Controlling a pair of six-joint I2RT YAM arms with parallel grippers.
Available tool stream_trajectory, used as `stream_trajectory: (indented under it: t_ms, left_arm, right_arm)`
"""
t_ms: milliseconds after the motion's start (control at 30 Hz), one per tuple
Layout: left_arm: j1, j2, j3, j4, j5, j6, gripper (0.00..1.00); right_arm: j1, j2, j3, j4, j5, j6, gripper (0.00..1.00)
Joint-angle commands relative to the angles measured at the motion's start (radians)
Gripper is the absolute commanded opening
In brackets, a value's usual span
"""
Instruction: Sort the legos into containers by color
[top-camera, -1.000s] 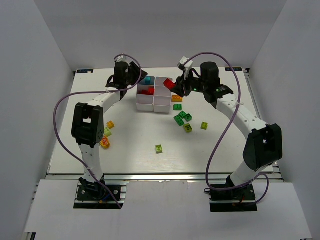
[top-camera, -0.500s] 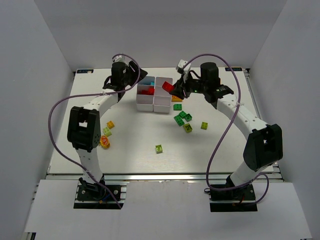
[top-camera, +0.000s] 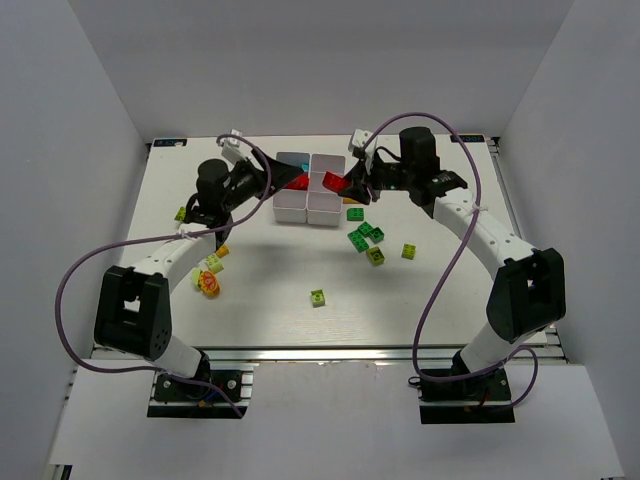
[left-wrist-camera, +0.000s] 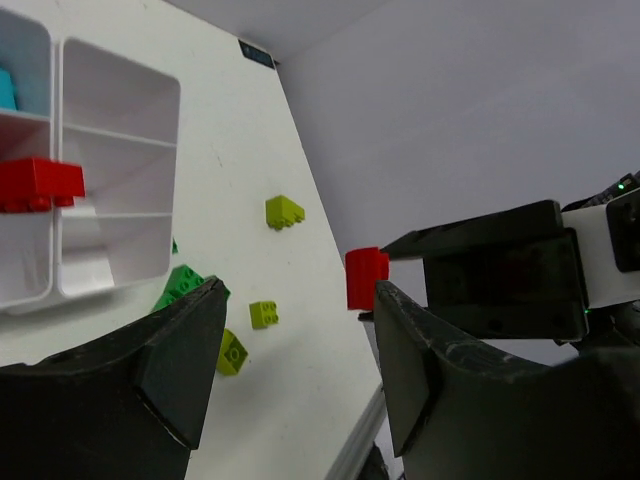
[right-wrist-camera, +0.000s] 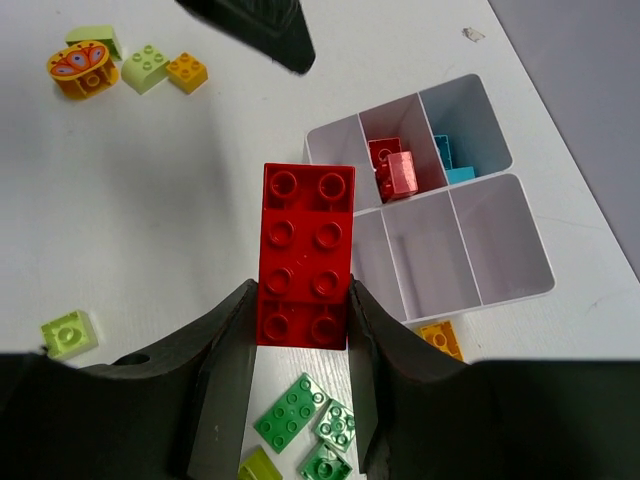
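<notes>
Right gripper (right-wrist-camera: 303, 305) clamps a red brick (right-wrist-camera: 306, 240) by one end over the counter (right-wrist-camera: 200, 200), likely to drop it into the tray (right-wrist-camera: 480, 300)'s red compartment (right-wrist-camera: 402, 122); left gripper (left-wrist-camera: 300, 300) is apart, empty.

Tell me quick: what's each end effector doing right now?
Left end effector: open, holding nothing.
Right end effector: closed on a red brick.

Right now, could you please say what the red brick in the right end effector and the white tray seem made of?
The red brick looks like hard moulded plastic, glossy: highlights sit on its crisp round studs. The white tray also looks like plastic, smooth and slightly shiny, with thin even walls and rounded corners.
</notes>
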Motion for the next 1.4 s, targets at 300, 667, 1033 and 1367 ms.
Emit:
stream_trajectory:
  t_ms: [300,667,1033,1367]
  left_arm:
    - [-0.049,-0.004,-0.080,0.191,0.102,-0.147,0.70]
    - [-0.057,0.007,-0.112,0.247,0.153,-0.182,0.69]
    - [-0.077,0.050,-0.107,0.268,0.177,-0.202,0.62]
    - [-0.079,0.068,-0.100,0.276,0.211,-0.210,0.34]
  right_arm:
    - [0.060,-0.008,0.010,-0.002,-0.049,-0.018,0.00]
    - [0.069,0.008,0.017,0.002,-0.057,-0.017,0.00]
    - [0.100,0.032,0.047,0.011,-0.062,-0.017,0.00]
    - [0.106,0.044,0.056,0.019,-0.043,-0.014,0.00]
